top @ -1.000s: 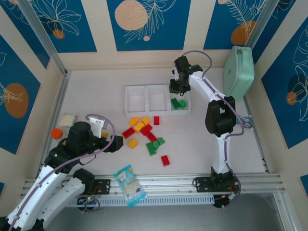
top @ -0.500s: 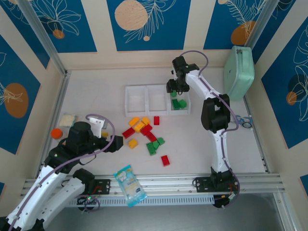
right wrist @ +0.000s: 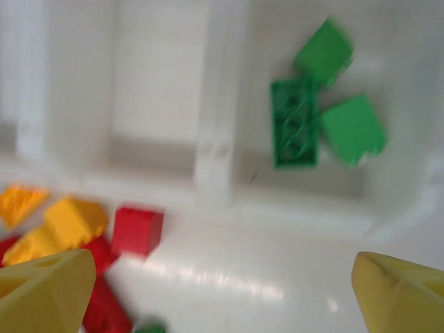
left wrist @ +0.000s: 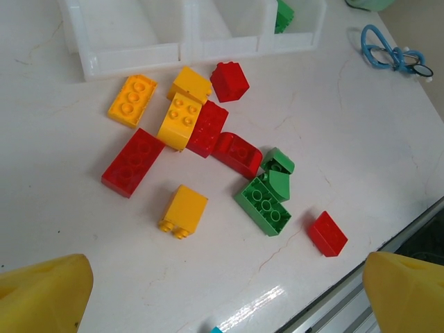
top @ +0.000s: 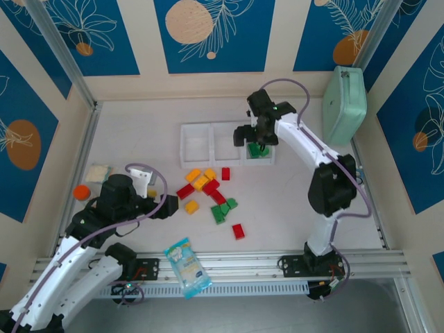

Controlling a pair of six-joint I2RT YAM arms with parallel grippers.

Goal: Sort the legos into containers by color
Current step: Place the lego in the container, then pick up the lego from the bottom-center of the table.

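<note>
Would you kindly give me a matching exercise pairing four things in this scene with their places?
1. green bricks
2. mint-green case
3. blue packet
4. lone red brick

A. near rail
B. tray, right compartment
C. table's far right corner
D. bare table, apart from the pile

Pairs: 1-B, 2-C, 3-A, 4-D

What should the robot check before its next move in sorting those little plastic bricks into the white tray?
1. Right gripper empty, jaws open: ok.
2. Left gripper empty, jaws open: ok.
3. Right compartment of the shallow white translucent plastic tray holds only green plastic bricks: ok.
4. Every green brick binned: not ok; loose green bricks lie on the white table.
5. Red bricks and yellow bricks sorted: not ok; all lie on the table.
</note>
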